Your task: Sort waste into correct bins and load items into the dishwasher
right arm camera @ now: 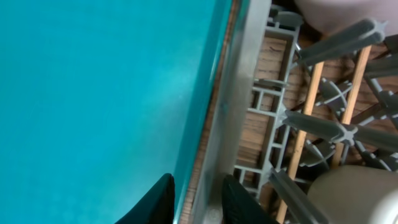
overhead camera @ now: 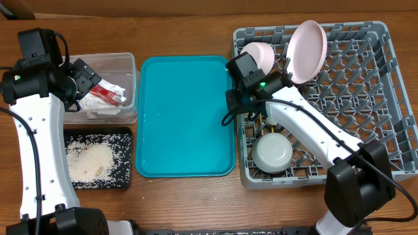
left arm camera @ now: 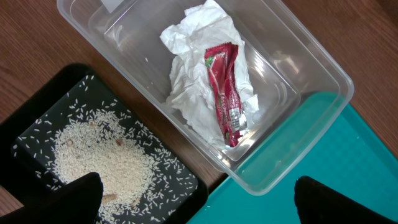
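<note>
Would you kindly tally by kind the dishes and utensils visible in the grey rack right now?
Plates: 1, the pink plate
Bowls: 2, the pink bowl and the grey-green bowl
Chopsticks: 2, the wooden chopsticks
Total: 5 in view

Brown wood-grain tabletop [overhead camera: 183, 202] under soft, even light.
Bare boards lie beyond and in front of the flat teal rectangular plastic tray [overhead camera: 186, 117], their grain running parallel to the tray's short edges.
</note>
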### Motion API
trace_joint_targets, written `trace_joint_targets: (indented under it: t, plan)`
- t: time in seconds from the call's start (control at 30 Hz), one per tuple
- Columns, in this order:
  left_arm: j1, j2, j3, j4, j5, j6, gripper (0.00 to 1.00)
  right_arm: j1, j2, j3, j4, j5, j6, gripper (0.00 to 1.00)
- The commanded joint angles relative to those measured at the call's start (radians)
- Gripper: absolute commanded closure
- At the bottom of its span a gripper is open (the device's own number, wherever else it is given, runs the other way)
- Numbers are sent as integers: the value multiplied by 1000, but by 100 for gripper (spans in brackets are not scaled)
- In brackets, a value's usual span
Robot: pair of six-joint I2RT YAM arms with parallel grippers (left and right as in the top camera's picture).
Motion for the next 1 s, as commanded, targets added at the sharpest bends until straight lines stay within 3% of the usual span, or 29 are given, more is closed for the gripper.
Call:
trace_joint_targets:
  t: [0.0,0.13,0.33,0.73,0.8,0.97]
  plan:
    - [-6,8,18,1,1,-20,0,0,3,-48,19,17,9,72]
    - [-6,8,18,1,1,-20,0,0,3,-67,31,16,35,74]
    - [-6,8,18,1,1,-20,0,0,3,-66,58,16,65,85]
    - [-7,8,18,1,1,-20,0,0,3,-66,101,5,84,86]
    - [-6,8,18,1,1,-20,0,0,3,-66,100,5,83,85]
    - [-6,8,18,1,1,-20,0,-3,2,-56,79,14,75,68]
